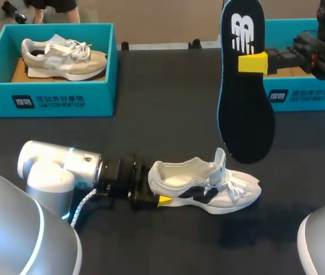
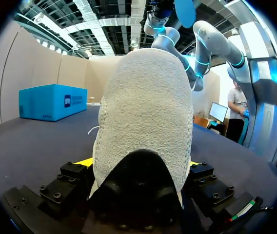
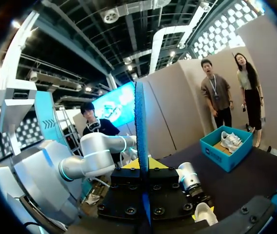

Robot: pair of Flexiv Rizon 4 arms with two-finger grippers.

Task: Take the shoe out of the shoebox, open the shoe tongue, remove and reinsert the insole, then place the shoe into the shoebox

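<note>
Gripping shoe (image 1: pixel 208 192), left claw (image 1: pixel 159 195) mostly hidden | insole (image 1: pixel 245 103) top cropped

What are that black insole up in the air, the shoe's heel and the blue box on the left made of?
The insole looks like foam under a smooth black fabric top with a white logo; its edge shows blue and porous in the right wrist view. The shoe's heel is pale and nappy, probably suede or an imitation. The left blue box is likely matte printed cardboard, judging by its thin straight walls.
</note>
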